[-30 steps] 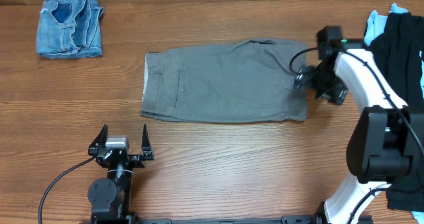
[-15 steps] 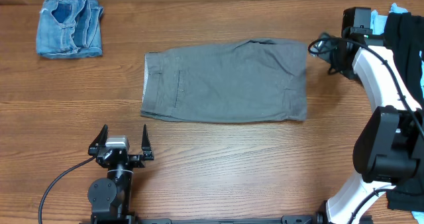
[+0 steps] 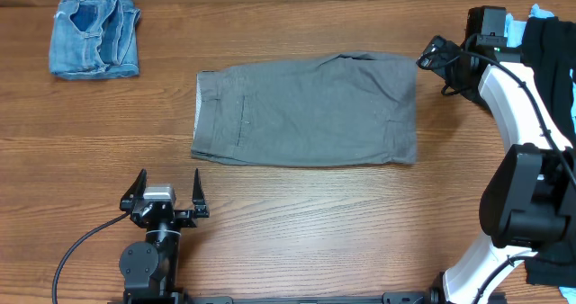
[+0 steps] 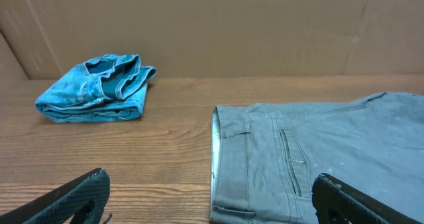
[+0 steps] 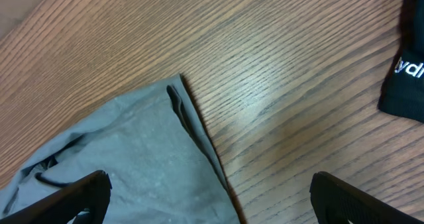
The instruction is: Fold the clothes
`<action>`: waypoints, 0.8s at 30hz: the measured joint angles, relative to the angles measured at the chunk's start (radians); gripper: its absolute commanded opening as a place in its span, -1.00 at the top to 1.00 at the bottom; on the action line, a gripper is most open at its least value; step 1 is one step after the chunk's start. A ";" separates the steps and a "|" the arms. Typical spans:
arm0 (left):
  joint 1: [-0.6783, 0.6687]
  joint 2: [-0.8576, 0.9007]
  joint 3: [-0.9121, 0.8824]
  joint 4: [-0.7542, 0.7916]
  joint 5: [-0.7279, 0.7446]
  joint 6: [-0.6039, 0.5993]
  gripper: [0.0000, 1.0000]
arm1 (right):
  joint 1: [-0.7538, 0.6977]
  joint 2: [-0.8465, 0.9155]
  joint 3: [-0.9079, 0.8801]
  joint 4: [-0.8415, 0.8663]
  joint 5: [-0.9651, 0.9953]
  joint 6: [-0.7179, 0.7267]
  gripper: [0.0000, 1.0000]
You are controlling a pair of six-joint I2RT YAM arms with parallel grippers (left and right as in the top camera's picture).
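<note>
Wood-grain table [image 3: 297, 223] carries everything, with cardboard wall [image 4: 212, 25] standing behind it. Largest on it are the grey shorts [image 3: 306, 111], spread flat in the middle. Their waistband end lies ahead of the left jaws and their leg hems end just short of the right jaws. Next comes the black T-shirt [image 3: 553, 57], heaped beyond the right jaws on their outer side; the right wrist view catches an edge of it with white lettering past the right-hand finger. The small blue denim shorts [image 3: 94, 36] sit bunched well ahead of the left jaws, off toward their left finger and well apart from the grey pair. A scrap of light-blue garment [image 3: 515, 27] peeks out just behind the right jaws, against the black heap.

Left jaws stand spread wide and hold nothing, low near the front edge and facing the waistband from some way off. Right jaws are spread wide too, gripping nothing, hanging over bare wood with the hem corner of the grey shorts lying below and between them, nearer the left finger.
</note>
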State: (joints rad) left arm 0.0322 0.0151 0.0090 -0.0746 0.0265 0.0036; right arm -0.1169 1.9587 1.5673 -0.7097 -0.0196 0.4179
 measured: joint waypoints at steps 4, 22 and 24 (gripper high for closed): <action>0.000 0.000 0.000 0.007 0.000 0.000 -1.00 | 0.000 0.000 0.000 0.000 -0.002 0.000 -1.00; 0.000 0.073 0.071 0.399 0.056 0.005 -1.00 | 0.000 0.000 0.000 0.001 -0.003 0.000 -1.00; 0.000 0.148 0.136 0.373 0.073 0.020 -1.00 | 0.000 0.000 0.000 0.001 -0.003 0.000 -1.00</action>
State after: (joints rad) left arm 0.0322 0.1631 0.1452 0.2985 0.0994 0.0238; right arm -0.1169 1.9587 1.5673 -0.7090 -0.0223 0.4183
